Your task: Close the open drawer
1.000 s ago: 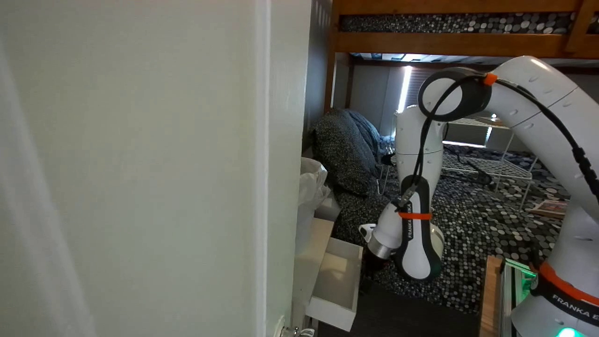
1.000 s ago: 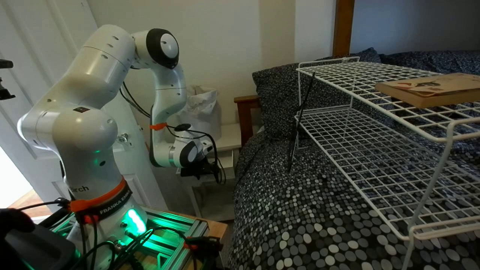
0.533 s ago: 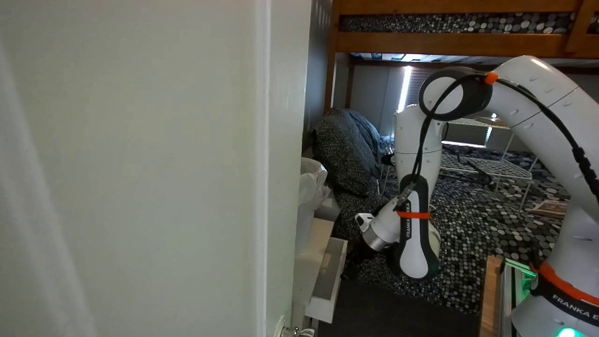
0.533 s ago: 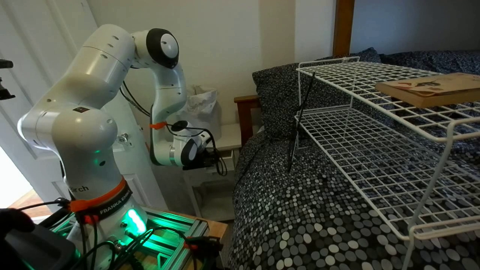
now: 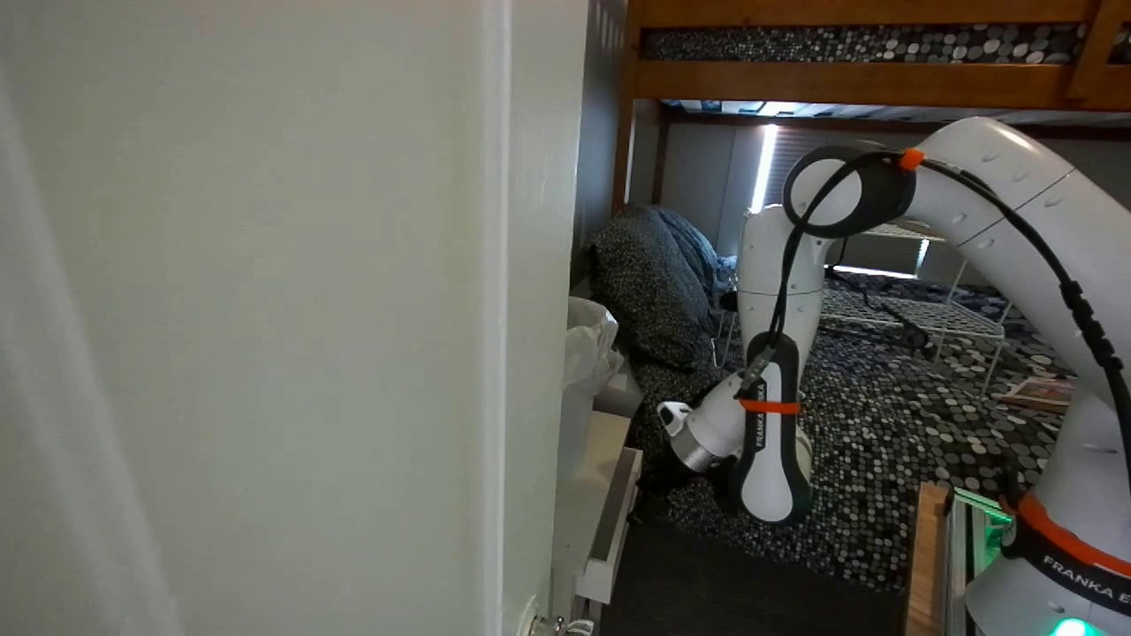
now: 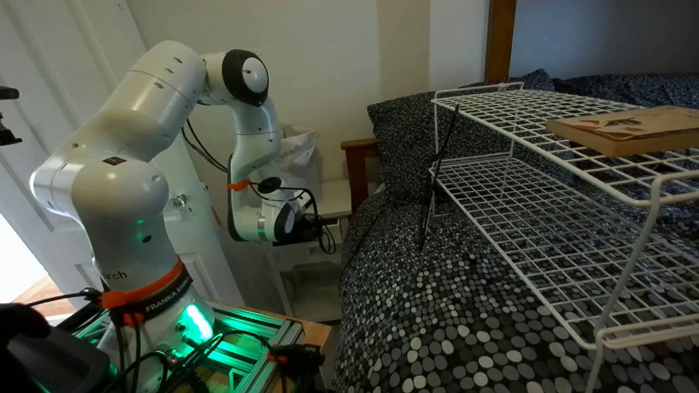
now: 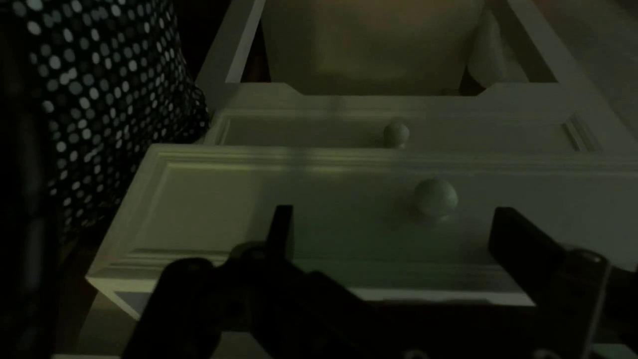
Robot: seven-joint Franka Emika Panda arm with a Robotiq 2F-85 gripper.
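From here I have a wide bed with black, grey-dotted covers (image 6: pixel 404 300) filling much of an exterior view. My jointed white arm (image 6: pixel 144 117) bends down to the front of a small cream-white nightstand (image 6: pixel 334 199) in both exterior views. Just under its top, the cream-white rectangular box drawer (image 5: pixel 601 579) stands slightly out, a narrow strip of its interior showing. My black two-fingered gripper (image 7: pixel 394 219) faces the drawer's moulded front with its fingers (image 7: pixel 283 229) spread well apart, and a round pale knob (image 7: pixel 435 198) shows between them; I can't tell whether either finger touches that front.
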